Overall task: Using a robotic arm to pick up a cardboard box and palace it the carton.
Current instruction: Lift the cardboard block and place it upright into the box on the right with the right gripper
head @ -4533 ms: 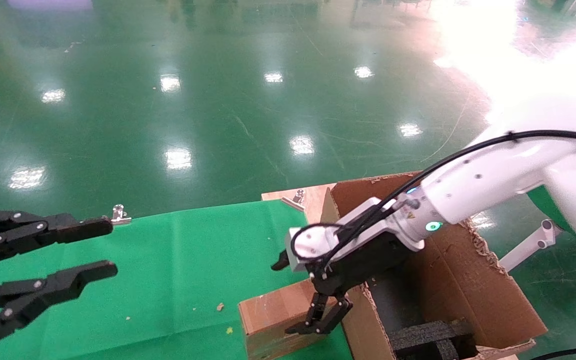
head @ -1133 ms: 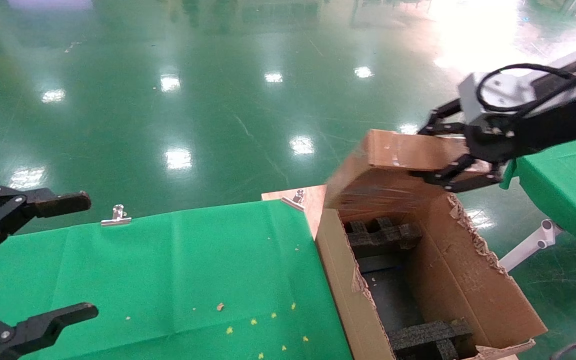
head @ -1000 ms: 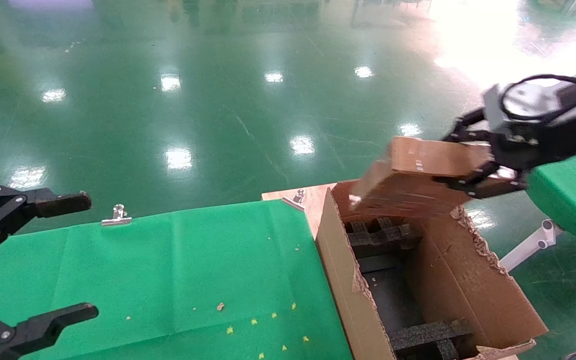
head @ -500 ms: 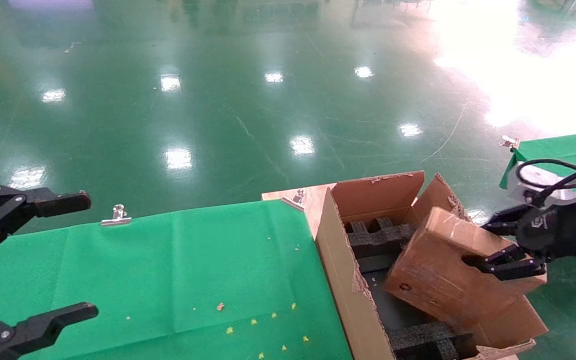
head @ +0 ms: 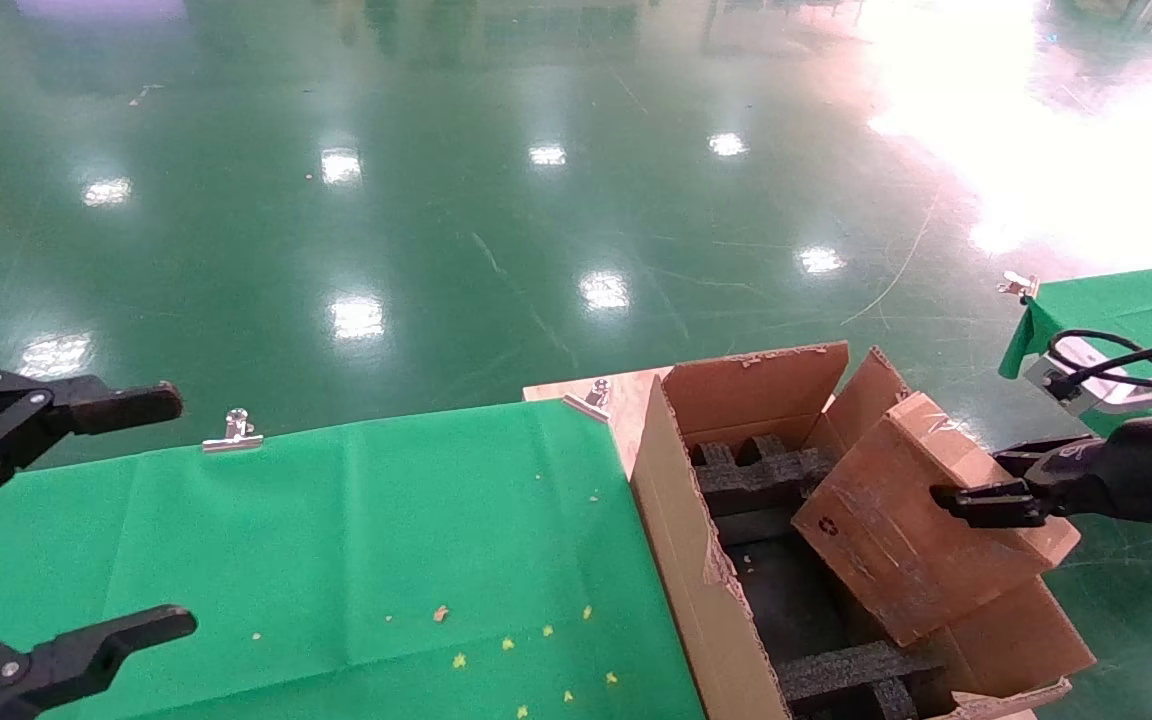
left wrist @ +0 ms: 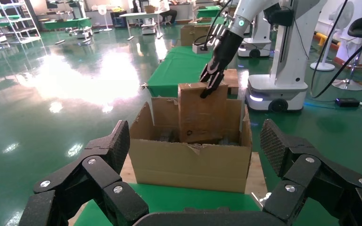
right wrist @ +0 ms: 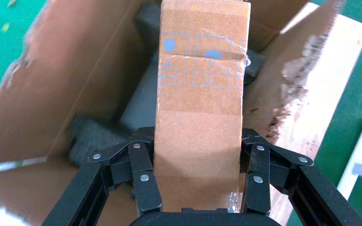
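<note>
Worktop (head: 336, 520): green cloth, clipped; glossy green floor (head: 436, 200) beyond. Right claw (head: 981, 497) grips cardboard box (head: 896, 540) tilted in carton (head: 676, 560); left claw (head: 46, 530) open, idle.

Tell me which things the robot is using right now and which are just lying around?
Using:
- cardboard box, tilted, lower end inside the carton
- carton with black foam blocks
- right hand, shut on the box

Lying around:
- left hand, open, over the green cloth
- metal clip
- yellow scraps

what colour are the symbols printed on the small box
Blue, printed on the brown box; clearest in the right wrist view.
</note>
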Controlling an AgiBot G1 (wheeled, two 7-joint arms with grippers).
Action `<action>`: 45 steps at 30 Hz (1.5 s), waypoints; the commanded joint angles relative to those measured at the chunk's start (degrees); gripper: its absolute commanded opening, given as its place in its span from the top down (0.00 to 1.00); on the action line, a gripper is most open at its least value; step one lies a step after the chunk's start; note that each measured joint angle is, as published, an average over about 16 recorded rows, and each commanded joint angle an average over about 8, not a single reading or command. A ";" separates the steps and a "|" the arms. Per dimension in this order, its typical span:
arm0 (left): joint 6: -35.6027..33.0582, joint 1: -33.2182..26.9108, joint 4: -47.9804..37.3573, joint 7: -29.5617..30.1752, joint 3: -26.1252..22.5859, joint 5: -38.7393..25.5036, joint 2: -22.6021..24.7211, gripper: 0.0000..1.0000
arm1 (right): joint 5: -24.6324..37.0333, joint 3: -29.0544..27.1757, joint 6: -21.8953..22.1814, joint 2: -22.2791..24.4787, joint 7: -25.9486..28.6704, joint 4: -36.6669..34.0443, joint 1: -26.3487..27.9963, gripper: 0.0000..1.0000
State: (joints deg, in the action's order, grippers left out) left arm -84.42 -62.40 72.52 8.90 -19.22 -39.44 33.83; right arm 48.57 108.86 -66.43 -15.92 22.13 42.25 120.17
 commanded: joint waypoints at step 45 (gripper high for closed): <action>0.01 -0.01 -0.03 -0.02 -0.03 0.04 -0.01 0.00 | 13.77 8.35 24.49 -2.37 36.87 14.65 -2.42 1.00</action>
State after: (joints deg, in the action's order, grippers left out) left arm -84.41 -62.41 72.49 8.88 -19.25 -39.41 33.82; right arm 62.13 117.26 -41.96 -18.47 58.80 56.54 117.38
